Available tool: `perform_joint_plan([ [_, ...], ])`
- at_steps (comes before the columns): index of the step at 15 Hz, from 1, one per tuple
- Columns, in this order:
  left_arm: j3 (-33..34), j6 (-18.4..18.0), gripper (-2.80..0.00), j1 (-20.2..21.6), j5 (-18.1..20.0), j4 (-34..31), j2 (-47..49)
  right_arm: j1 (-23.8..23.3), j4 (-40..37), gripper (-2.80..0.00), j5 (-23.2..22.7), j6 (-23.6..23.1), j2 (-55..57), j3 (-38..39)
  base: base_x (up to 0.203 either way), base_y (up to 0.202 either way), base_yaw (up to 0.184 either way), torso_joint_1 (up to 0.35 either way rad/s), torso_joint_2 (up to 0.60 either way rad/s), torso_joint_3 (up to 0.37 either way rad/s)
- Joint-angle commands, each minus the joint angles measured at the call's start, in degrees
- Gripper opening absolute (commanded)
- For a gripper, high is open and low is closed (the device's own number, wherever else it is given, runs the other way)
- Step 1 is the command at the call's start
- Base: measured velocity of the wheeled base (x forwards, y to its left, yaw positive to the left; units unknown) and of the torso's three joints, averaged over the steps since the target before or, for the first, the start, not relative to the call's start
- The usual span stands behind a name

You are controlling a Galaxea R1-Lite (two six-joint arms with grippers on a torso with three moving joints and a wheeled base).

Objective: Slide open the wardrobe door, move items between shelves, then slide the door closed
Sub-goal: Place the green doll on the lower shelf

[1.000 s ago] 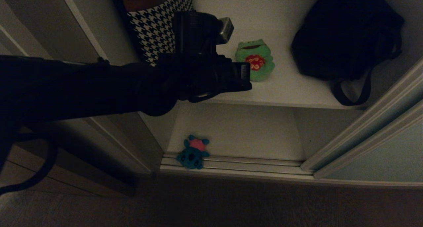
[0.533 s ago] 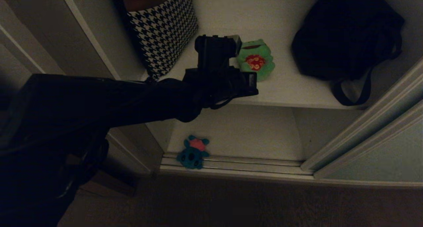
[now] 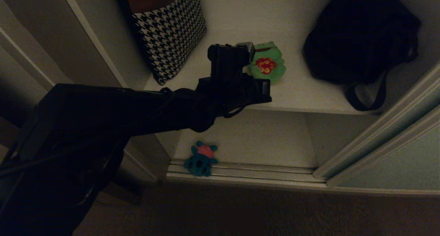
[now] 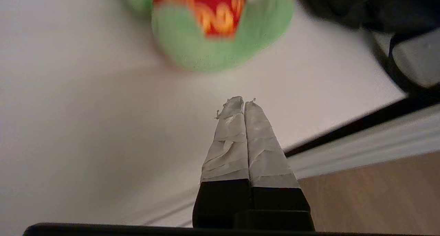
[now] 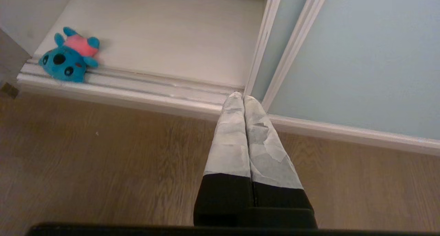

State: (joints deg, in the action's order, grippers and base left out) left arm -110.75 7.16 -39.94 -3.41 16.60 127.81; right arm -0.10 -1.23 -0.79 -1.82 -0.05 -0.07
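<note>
Over the upper shelf (image 3: 302, 91), the left gripper (image 4: 243, 103) hovers pinched shut and empty, just short of the green frog toy (image 3: 267, 65), probably lining up a grab. Down below, the teal toy (image 3: 200, 159) lies half on the door track (image 3: 257, 172). The right gripper (image 5: 243, 99) hangs closed by the slid-open door (image 5: 361, 57).
</note>
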Motion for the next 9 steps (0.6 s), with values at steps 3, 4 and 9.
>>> perform_joint_plan([
  [3,-0.1,0.1,-2.8,0.0,-0.2,0.5,0.1,0.0,0.0,-2.8,0.0,0.0,0.0,0.0,0.171,0.0,-0.001,0.0,0.0,0.0],
  [4,-0.1,0.1,-2.8,0.0,0.2,1.1,0.1,0.0,0.0,-2.8,0.0,0.0,0.0,0.0,0.179,0.0,0.004,0.007,0.0,0.002],
  [9,-0.6,-1.1,-2.8,0.1,3.0,2.0,0.2,0.0,-0.1,-2.8,-0.1,0.0,0.0,0.0,0.023,0.0,0.0,0.003,0.0,-0.001],
])
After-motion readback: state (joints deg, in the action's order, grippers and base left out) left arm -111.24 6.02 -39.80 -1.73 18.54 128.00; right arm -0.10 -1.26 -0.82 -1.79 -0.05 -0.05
